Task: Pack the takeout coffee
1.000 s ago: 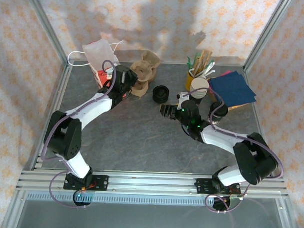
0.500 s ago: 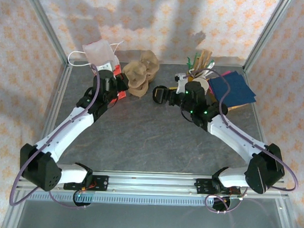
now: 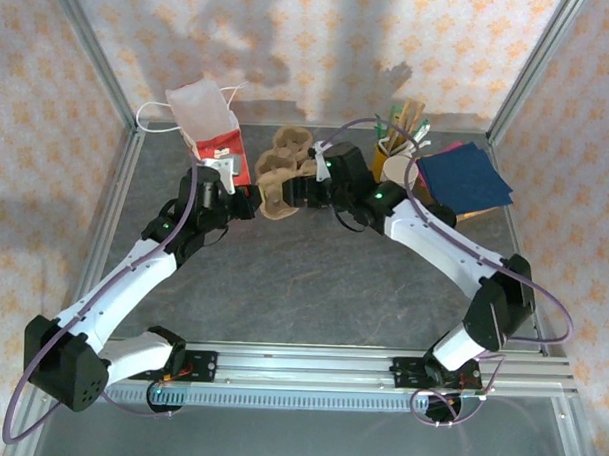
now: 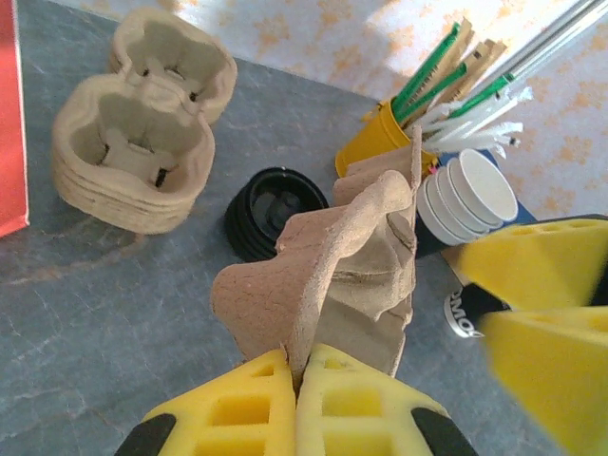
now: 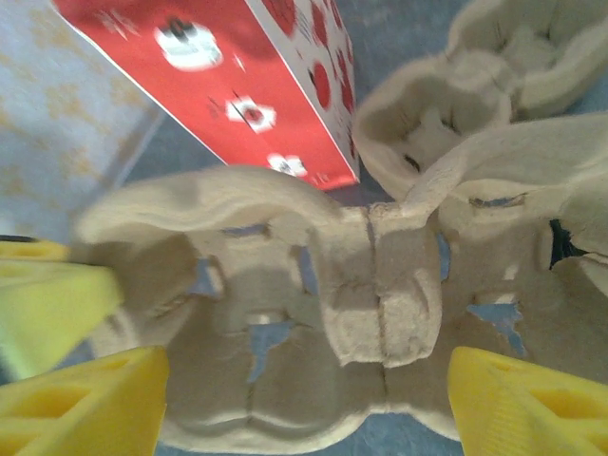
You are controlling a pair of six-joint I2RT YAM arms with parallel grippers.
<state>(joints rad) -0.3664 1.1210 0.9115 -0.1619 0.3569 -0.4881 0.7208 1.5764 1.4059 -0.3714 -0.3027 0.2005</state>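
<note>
The left gripper is pinching one edge of a molded pulp cup carrier, its yellow fingers pressed together on the cardboard and holding it up off the grey table. The right gripper is hovering over the same carrier with its fingers spread wide, one toward each end. Whether they are touching it cannot be told.

From above, the two grippers are meeting near the back of the table, just in front of a stack of more carriers and beside a red spotted box.

In the left wrist view, the takeout coffee is showing as a dark body with white lettering. It is sitting partly behind the right gripper's fingers, just beside a stack of white cups and near a pile of black lids.
</note>
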